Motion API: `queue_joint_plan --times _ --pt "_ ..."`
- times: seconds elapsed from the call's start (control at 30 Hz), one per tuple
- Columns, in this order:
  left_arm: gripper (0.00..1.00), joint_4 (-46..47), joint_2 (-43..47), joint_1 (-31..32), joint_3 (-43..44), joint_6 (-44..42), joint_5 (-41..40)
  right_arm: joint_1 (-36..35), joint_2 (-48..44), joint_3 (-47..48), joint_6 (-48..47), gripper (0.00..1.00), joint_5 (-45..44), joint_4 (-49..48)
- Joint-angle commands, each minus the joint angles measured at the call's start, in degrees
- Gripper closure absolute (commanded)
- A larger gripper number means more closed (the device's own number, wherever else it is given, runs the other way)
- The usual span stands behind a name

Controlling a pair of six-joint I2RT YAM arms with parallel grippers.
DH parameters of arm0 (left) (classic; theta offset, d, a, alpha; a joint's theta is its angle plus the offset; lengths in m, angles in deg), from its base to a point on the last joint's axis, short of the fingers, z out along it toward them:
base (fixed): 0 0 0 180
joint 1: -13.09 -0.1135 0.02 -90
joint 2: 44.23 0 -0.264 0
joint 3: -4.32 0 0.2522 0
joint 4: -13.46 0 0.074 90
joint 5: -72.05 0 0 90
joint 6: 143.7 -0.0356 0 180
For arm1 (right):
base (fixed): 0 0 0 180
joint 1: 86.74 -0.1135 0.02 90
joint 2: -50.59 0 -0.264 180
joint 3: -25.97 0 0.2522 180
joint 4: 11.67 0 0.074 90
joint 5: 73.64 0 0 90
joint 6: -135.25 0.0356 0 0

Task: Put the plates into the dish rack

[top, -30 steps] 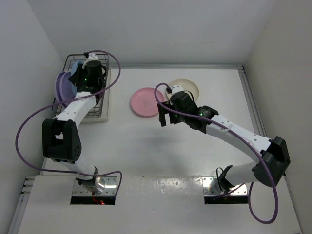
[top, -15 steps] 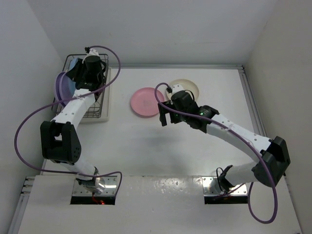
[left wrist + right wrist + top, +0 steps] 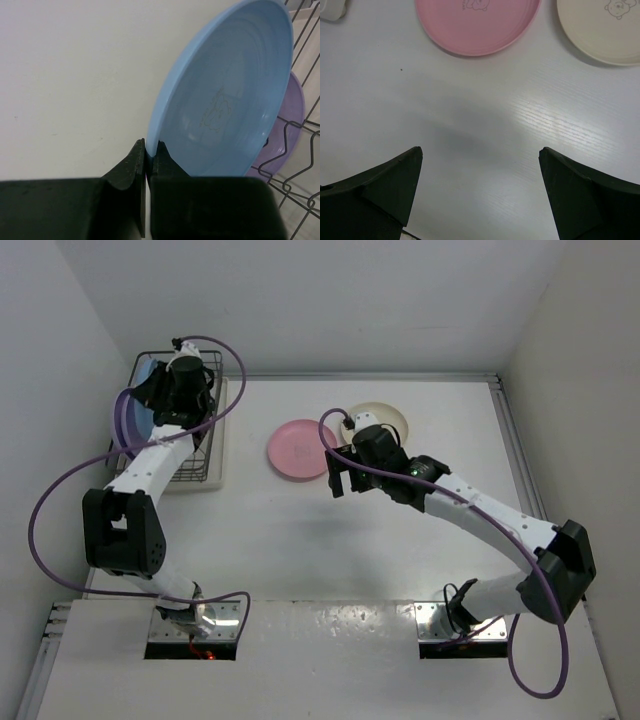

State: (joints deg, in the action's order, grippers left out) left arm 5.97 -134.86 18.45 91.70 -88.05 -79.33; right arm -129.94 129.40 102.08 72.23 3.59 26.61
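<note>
My left gripper (image 3: pixel 151 150) is shut on the rim of the blue plate (image 3: pixel 227 95), holding it on edge over the dish rack (image 3: pixel 205 455) at the back left. A lilac plate (image 3: pixel 290 125) stands just behind it in the wires; it also shows in the top view (image 3: pixel 124 420). The pink plate (image 3: pixel 298 449) and the cream plate (image 3: pixel 385 420) lie flat on the table; both show in the right wrist view, pink (image 3: pixel 477 22) and cream (image 3: pixel 600 30). My right gripper (image 3: pixel 480 165) is open and empty, hovering above the table just in front of the pink plate.
The dish rack stands against the left wall, its wires (image 3: pixel 295 165) close to the blue plate. White walls close in the table on the left, back and right. The arm bases sit at the near edge.
My left gripper has carried the blue plate slightly further back and left over the rack. The right arm has barely moved.
</note>
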Motion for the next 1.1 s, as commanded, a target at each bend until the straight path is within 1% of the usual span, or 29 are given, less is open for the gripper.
queue_joint_plan --times 0.0,0.03,0.1,0.17,0.33,0.4,0.47,0.53,0.57,0.6,0.67,0.7,0.73,0.77,0.83,0.87,0.9,1.0,1.03,1.07 --pt "1.0 5.0 3.4 -0.6 -0.1 -1.8 -1.5 0.3 -2.3 0.1 -0.2 0.0 0.3 -1.2" --pt "1.0 5.0 3.4 -0.6 -0.1 -1.8 -0.4 0.4 -2.3 -0.1 -0.3 0.0 0.2 -1.2" --pt "1.0 0.1 3.4 -1.8 0.5 2.7 2.7 0.5 -2.5 -0.4 -0.3 0.0 0.1 -1.3" --pt "1.0 -1.3 3.4 -2.5 -0.4 4.7 3.9 0.4 -2.8 -0.6 -0.2 0.0 -0.1 -1.2" --pt "1.0 2.3 2.8 -3.6 -6.1 4.2 4.4 0.8 -3.7 -1.3 -0.2 0.0 -0.4 -1.3" --pt "1.0 5.6 2.8 -4.1 -7.5 1.9 3.7 0.7 -4.1 -1.6 -0.2 0.0 -0.3 -1.3" --pt "1.0 6.5 2.8 -4.1 -8.6 1.4 3.2 0.7 -4.2 -2.0 0.0 0.0 -0.3 -1.4" --pt "1.0 3.7 2.8 -4.1 -8.1 3.4 4.4 0.9 -4.2 -2.1 0.1 0.0 -0.3 -1.3" --pt "1.0 1.6 2.8 -4.1 -7.1 5.0 6.3 0.9 -4.3 -2.1 0.1 0.0 -0.1 -1.5" --pt "1.0 -2.7 2.8 -4.7 -6.6 8.3 7.2 0.8 -4.6 -2.1 0.2 0.0 -0.4 -1.6" --pt "1.0 -5.6 2.8 -4.8 -6.0 10.9 8.8 0.9 -4.6 -2.4 0.2 0.0 -0.7 -1.5" --pt "0.84 -7.6 2.8 -4.8 -6.0 12.6 9.4 0.8 -4.7 -2.5 0.0 0.0 -0.6 -1.6" --pt "0.75 -8.5 2.8 -4.8 -6.0 13.2 9.4 1.0 -4.9 -2.6 0.2 0.0 -0.5 -1.5" --pt "0.57 -9.5 2.8 -4.8 -4.8 13.8 9.4 0.9 -4.7 -2.6 -0.2 0.0 -0.7 -1.3" --pt "0.41 -12.7 2.8 -4.8 -3.3 15.4 9.4 1.4 -4.6 -2.5 -0.1 0.0 -0.8 -1.0" --pt "0.36 -13.7 2.8 -4.8 -1.1 15.4 9.4 1.4 -4.7 -2.4 0.3 0.0 -0.7 -0.9" --pt "0.26 -14.7 2.8 -4.8 0.1 16.1 9.4 2.0 -4.5 -2.3 0.4 0.0 -0.8 -0.5" --pt "0.15 -18.0 2.8 -4.8 5.1 16.6 10.0 2.5 -4.2 -2.3 1.8 0.0 -0.3 -0.3" --pt "0.15 -19.8 2.8 -3.8 6.4 17.2 10.0 2.9 -4.2 -2.6 2.4 0.0 -0.1 -0.2" --pt "0.12 -20.7 3.3 -3.2 9.0 17.2 10.0 3.0 -4.4 -2.7 2.6 0.0 -0.2 -0.3"
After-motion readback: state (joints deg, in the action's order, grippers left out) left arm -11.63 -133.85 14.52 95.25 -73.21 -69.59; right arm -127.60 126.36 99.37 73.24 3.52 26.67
